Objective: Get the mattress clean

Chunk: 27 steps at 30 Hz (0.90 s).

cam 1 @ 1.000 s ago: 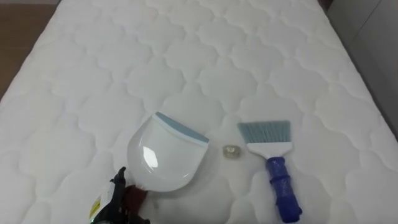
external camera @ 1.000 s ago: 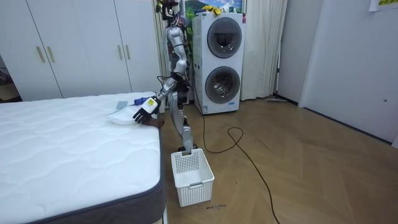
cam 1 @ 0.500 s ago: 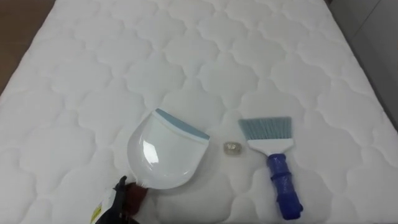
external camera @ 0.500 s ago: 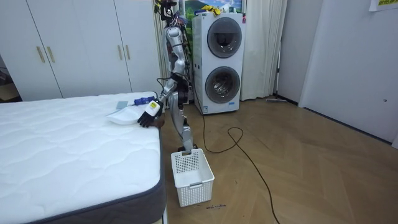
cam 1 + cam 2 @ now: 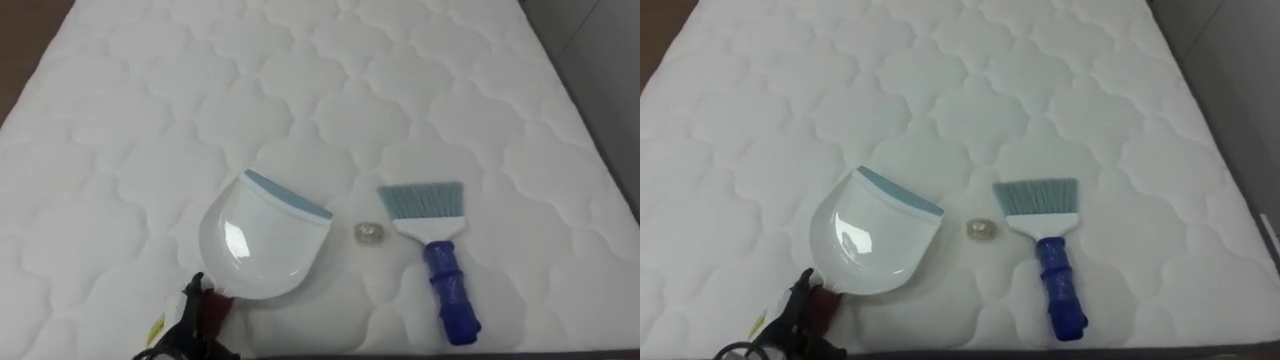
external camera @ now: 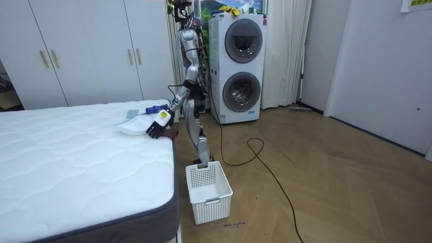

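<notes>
Bed (image 5: 400, 80) | left hand (image 5: 190, 325) low by dustpan (image 5: 262, 245) handle, perhaps touching | grasp: cannot tell

We've got movement from the left robot hand (image 5: 190, 312) at the near edge of the bed (image 5: 330, 90). A second ago, in the room view, it reached out over the dustpan (image 5: 262, 240). Now it's drawn back a little toward the bed's edge, by the handle. From the head camera it sank lower half a second ago, and now it's up again, showing more of itself. The head view has also slid slightly left, and that's our camera, not the things.
</notes>
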Available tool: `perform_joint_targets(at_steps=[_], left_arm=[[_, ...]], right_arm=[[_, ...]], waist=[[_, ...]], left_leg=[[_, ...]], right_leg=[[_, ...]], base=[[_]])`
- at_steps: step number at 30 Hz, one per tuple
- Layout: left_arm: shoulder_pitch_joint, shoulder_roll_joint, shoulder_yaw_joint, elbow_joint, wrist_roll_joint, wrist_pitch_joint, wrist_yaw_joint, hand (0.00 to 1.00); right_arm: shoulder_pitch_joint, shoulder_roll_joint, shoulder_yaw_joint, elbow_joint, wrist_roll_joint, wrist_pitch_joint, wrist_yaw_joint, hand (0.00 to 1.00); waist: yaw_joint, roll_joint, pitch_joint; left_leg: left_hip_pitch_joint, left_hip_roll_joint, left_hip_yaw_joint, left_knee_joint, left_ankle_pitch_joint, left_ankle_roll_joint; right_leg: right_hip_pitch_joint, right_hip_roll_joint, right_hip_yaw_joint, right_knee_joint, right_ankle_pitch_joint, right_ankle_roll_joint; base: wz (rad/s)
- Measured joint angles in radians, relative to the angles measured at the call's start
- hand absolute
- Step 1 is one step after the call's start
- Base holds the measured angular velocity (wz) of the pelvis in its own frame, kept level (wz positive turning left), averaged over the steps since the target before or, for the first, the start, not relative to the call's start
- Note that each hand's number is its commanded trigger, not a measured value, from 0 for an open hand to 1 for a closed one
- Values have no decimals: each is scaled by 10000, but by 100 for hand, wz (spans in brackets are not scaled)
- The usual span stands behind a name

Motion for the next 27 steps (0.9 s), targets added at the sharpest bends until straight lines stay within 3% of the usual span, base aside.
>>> perform_joint_targets(at_steps=[4, 7, 16, 27], left_arm=[[-125, -6, -3, 178, -9, -17, 3, 0], [-160, -54, -3, 178, -6, -17, 3, 0], [-506, -132, 12, 734, 80, -47, 86, 0], [-617, -166, -80, 954, 78, -85, 783, 0]], right_arm=[[-24, -22, -2, 3, 7, -15, -128, 0], [-126, -37, -2, 46, 34, -14, -252, 0], [-254, -33, 19, 148, 79, -11, -346, 0], [-262, -24, 314, 129, 438, -6, -361, 0]], waist=[[-3, 84, 22], [-12, 128, -5], [-11, 122, -7], [-25, 18, -22]], left_leg=[[-37, 4, 1, -1, 0, 0], [-236, 1, 2, 20, 19, 5], [-448, 17, -20, 6, 40, 2], [-535, 22, -24, -11, 53, -1]], right_leg=[[-38, 3, -5, 1, 0, -1], [-270, -2, -5, 67, 1, -2], [-486, -6, -40, 56, 6, -10], [-570, -5, -45, 60, 11, -18]], base=[[0], [0], [0], [0]])
